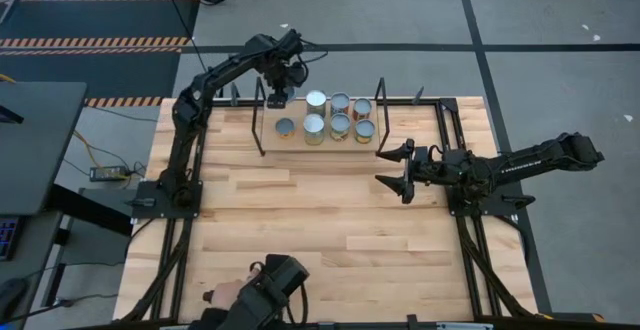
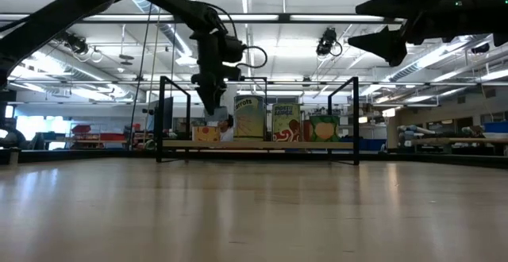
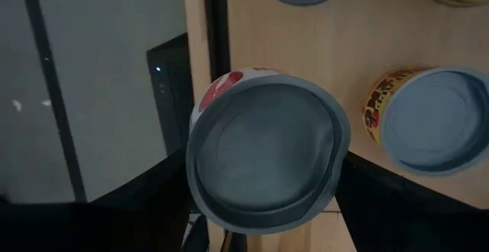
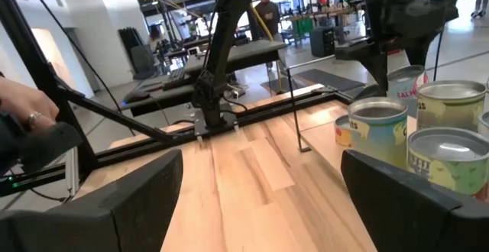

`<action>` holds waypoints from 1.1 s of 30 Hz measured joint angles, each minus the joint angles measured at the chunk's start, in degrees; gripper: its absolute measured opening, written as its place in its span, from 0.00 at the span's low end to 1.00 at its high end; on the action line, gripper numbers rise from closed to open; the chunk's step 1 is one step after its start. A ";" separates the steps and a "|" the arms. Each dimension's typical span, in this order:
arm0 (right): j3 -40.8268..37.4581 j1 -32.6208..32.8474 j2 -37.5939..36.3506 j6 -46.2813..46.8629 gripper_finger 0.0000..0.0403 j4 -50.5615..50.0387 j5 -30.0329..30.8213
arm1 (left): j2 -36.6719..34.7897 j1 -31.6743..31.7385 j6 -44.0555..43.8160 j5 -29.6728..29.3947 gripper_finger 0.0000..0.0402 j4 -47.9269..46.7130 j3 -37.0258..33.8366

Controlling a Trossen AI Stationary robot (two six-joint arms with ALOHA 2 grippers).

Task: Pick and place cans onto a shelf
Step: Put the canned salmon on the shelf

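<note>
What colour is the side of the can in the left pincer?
White with red marks, under a grey-blue top; the can shows best in the left wrist view.

A pale butcher-block worktop (image 1: 320, 220) fills the centre of the high view. On its upper edge sits the shelf (image 1: 268, 142), a light-wood board in a black frame. Seven cans (image 1: 315, 129) stand on it in two rows, at the frame's upper middle.
</note>
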 joint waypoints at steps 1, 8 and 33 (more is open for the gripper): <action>0.00 0.00 0.00 0.25 0.90 -0.22 -0.24 | 0.43 -0.07 0.00 -0.25 0.68 -0.16 0.00; 0.00 1.26 0.00 1.13 0.90 -0.65 -0.40 | 2.40 -0.48 -0.21 -0.65 0.68 -3.55 -0.02; 0.00 2.32 0.00 1.29 0.90 -1.23 0.01 | 6.44 0.00 -1.81 -3.10 0.68 -2.41 -0.07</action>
